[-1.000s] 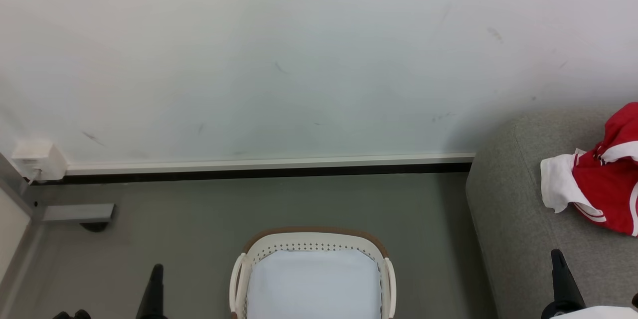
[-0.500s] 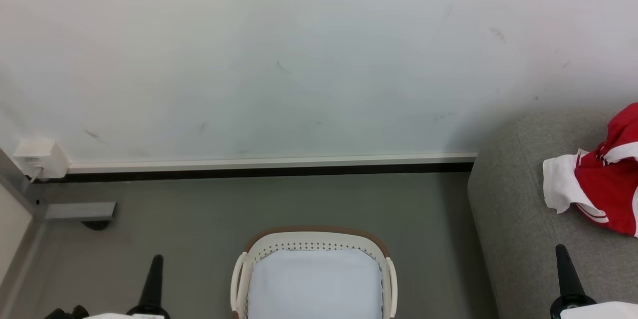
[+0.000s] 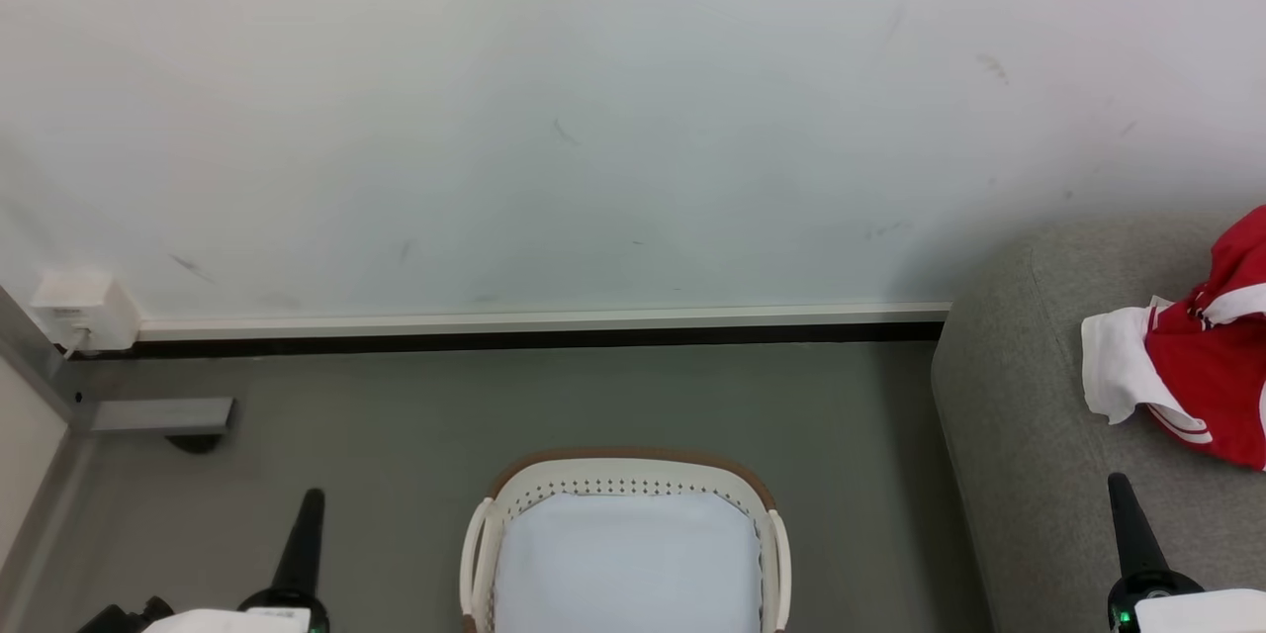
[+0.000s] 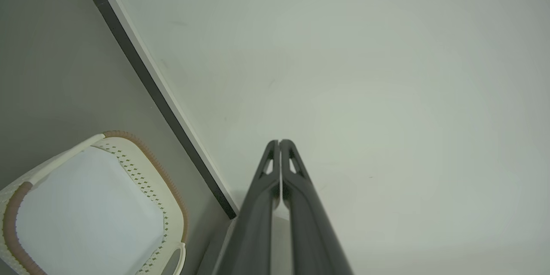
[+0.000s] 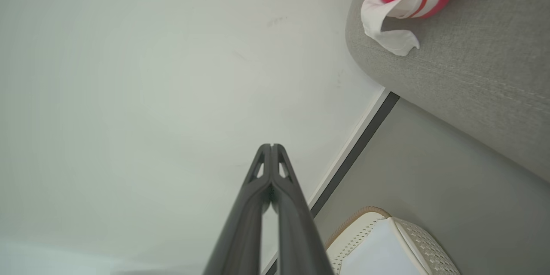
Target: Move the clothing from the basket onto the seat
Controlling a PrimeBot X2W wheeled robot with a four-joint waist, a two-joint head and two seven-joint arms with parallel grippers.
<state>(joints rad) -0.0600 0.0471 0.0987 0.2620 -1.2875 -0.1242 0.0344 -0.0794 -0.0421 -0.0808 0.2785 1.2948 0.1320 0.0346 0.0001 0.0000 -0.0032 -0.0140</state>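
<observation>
Head view, clothing (image 3: pixel 1209 378) cropped on seat (image 3: pixel 1019 460), basket (image 3: pixel 625 468) cut off, left hand (image 4: pixel 279 142), right hand (image 5: pixel 271 145) (both pressed together)

No readable text, label, brand or number appeared on anything in the three views.

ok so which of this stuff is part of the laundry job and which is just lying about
Job: clothing, basket, seat.
Lying about: white wall box, grey bar low in the corner, skirting board.
</observation>
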